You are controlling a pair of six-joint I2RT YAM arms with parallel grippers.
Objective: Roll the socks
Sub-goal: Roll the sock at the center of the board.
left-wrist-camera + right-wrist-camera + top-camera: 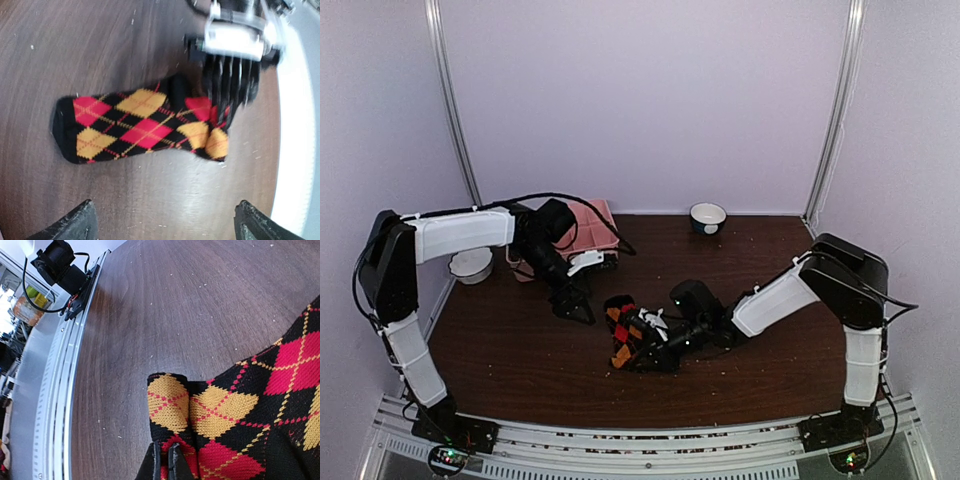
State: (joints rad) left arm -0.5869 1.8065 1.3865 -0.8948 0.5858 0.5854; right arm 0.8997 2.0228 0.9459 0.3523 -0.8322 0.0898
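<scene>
A black sock with red and yellow argyle diamonds lies flat on the dark wooden table near the middle. In the left wrist view the sock stretches sideways, with one end folded over. My right gripper is shut on that folded end of the sock, pinching the fabric roll between its tips. It also shows in the left wrist view as the right gripper. My left gripper hovers open just beside the sock with nothing between its fingers. From above, the left gripper sits left of the sock.
A pink compartment tray stands at the back behind the left arm. A white bowl sits at the back centre, and another white bowl at the left edge. The metal rail runs along the table's near edge.
</scene>
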